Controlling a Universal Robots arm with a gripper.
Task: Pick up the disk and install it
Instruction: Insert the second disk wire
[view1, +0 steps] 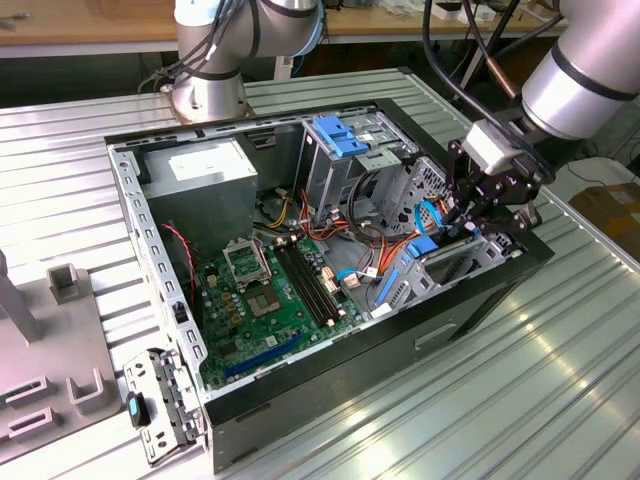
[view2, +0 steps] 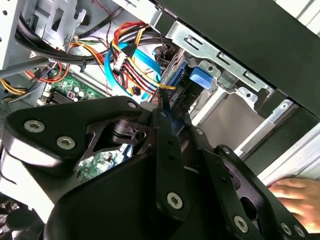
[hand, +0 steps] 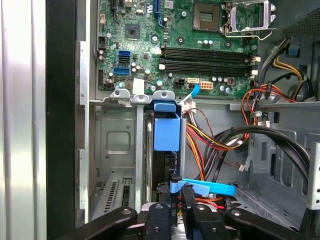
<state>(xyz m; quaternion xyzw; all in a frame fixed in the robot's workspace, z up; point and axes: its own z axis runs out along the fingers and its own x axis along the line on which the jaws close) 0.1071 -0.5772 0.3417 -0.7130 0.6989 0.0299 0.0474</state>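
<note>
Here's the ribbed metal table (view1: 520, 400), and on it the big open computer case (view1: 350, 385) lying on its side, green motherboard (view1: 270, 300) facing up. At the exterior view's right end of the case sits the grey drive cage (view1: 478, 258), and the arm is hanging right over it.

The disk (hand: 166, 131) stands edge-on in a slot of that cage. Its blue plastic rail and a strip of dark body are what show in the first wrist view, while the second wrist view has the blue rail (view2: 178, 86) just beyond the fingertips, close beside a bundle of coloured cables.

By the look of it, this is a stiff, dense little slab: fairly heavy for its size, smooth on its metal faces, and not something to knock or drop. The best hold would be across the two long sides on the blue rails, where plastic gives some bite, keeping off the label face and the connector end.

Now the gripper (view1: 466, 214): its black fingers (view2: 166, 142) run in to a narrow point, slightly open rather than pressed together, with nothing visible between them. The tips sit right at the disk's exposed end; whether they actually bear on it, I can't make out. A person's hand (view2: 296, 196) rests outside the case wall.
</note>
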